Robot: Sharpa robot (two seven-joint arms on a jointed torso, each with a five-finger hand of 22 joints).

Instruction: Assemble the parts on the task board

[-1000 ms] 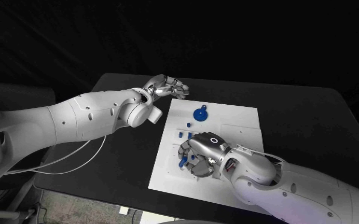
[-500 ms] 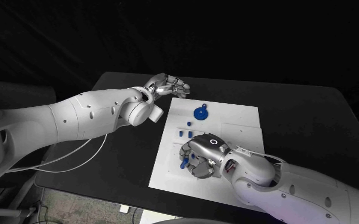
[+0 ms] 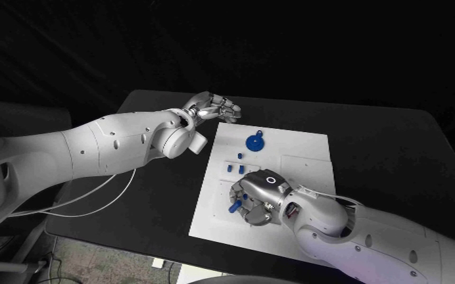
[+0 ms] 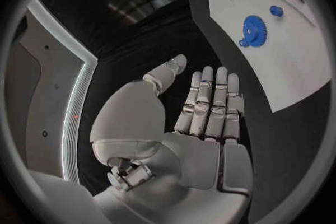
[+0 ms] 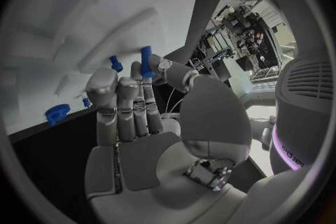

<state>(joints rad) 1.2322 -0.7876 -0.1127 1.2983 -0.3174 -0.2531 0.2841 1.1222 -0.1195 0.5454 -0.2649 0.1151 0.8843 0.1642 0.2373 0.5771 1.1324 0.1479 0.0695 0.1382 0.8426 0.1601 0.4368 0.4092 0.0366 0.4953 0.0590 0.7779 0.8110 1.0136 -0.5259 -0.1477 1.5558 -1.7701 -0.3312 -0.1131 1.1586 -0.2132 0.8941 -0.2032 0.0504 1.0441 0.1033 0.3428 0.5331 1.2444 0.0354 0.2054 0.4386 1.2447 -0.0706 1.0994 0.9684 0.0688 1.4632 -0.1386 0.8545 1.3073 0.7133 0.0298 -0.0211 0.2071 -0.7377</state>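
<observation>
Fingers [image 5: 143,81] of the right hand [image 3: 254,198] are pinched on a blue peg [image 5: 146,61] over the task board [image 3: 294,159].
Left hand [image 3: 212,108] is held with fingers apart and nothing in them, beside the board's far corner, near the blue gear [image 3: 254,143].

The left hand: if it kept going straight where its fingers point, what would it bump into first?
Probably the bare black table. The left hand is open, fingers pointing past the task board's edge; the blue gear sits off to the side. Depth is unclear.
</observation>
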